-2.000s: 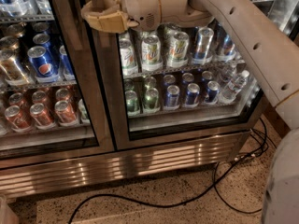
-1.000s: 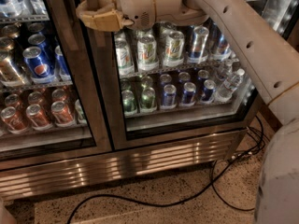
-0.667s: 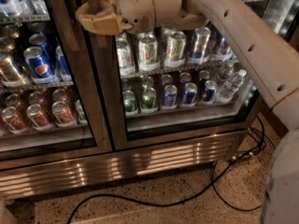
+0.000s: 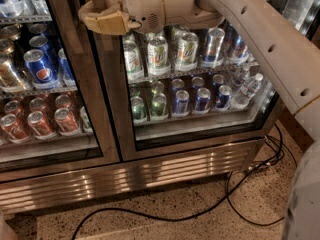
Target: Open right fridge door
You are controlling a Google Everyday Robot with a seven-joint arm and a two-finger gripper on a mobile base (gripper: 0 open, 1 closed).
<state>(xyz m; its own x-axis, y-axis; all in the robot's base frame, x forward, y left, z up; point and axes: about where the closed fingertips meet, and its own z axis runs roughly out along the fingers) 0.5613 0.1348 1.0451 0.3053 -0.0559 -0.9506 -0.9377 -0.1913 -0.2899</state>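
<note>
right fridge door has the end effector at its upper-left edge; grasp unclear.

Tan hand at the upper left frame of the right fridge door

I count two glass doors, the right fridge door and the left door; one white arm; one claw, high on the right door's left edge.

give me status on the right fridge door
Gripper up high at left edge of right fridge door. Door looks shut. Black cable on floor in front.
</note>
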